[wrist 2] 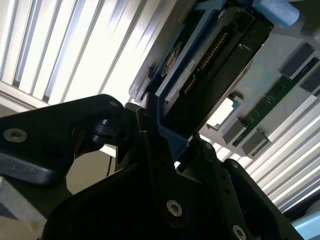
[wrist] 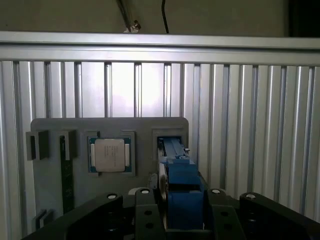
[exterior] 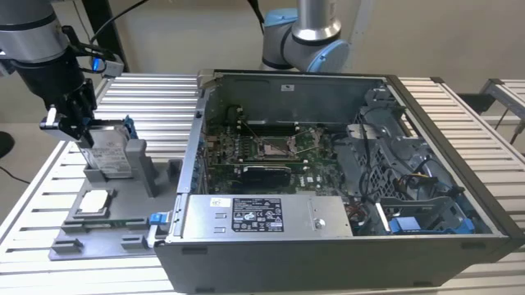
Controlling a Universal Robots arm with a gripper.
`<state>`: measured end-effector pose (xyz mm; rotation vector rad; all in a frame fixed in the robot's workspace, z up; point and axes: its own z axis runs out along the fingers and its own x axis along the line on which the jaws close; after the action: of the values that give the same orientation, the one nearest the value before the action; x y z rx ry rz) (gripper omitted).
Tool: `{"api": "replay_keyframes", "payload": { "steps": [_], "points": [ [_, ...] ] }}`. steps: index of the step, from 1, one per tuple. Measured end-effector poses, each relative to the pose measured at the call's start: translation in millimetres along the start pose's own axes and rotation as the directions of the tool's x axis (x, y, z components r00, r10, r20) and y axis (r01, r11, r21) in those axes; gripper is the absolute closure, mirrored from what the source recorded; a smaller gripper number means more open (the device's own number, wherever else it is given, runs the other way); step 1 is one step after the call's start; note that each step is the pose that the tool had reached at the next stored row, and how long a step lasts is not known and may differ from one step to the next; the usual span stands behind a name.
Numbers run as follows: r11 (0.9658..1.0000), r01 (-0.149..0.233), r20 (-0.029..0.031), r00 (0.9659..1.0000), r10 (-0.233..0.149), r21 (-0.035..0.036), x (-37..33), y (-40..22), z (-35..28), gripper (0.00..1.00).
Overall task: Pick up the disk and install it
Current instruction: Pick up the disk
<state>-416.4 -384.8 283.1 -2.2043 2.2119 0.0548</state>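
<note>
Gripper (exterior: 80, 134), the black two-finger one on the end of the silver arm, is pinching the flat silver-grey metal hard disk (exterior: 108, 157) with the white label and bright blue plastic bracket. In the first wrist view the blue bracket (wrist: 182, 192) sits right between the fingers (wrist: 146, 212), and both look pressed against it. The second wrist view has the same grip (wrist 2: 165, 135) from the side, with the disk's dark connector edge (wrist 2: 215, 55) facing up toward the camera.

The disk stands upright on its edge directly below the gripper, with its lower part down in the slot of a tall grey plastic stand (exterior: 135, 160). I can't tell if it's lifted at all or fully seated.

The stand is part of a flat grey plastic fixture plate (exterior: 115, 239) that lies on the ribbed aluminium table (exterior: 156, 104). Just beside the gripper's spot on that plate, a small square silver chip (wrist: 110, 155) lies in its own pocket, and past that there's a thin green memory stick (wrist 2: 272, 97) standing on its long edge.

The big open dark grey metal computer case (exterior: 328, 258) is well off to the gripper's side, on the exterior view's right, lid off with the green board showing.
</note>
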Motion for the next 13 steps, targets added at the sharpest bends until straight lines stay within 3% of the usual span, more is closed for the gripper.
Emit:
{"api": "replay_keyframes", "payload": {
  "steps": [6, 11, 13],
  "points": [
    [1.0000, 0.000, 0.0000, 1.0000, 0.000, 0.0001, -0.3, 0.1, -7.0, 1.00],
    [1.0000, 0.000, 0.0004, 1.0000, 0.000, 0.0010, -0.2, 0.1, -7.3, 1.00],
    [1.0000, 0.000, 0.0033, 1.0000, 0.000, 0.0025, -0.3, 0.2, -6.4, 1.00]
  ]
}}
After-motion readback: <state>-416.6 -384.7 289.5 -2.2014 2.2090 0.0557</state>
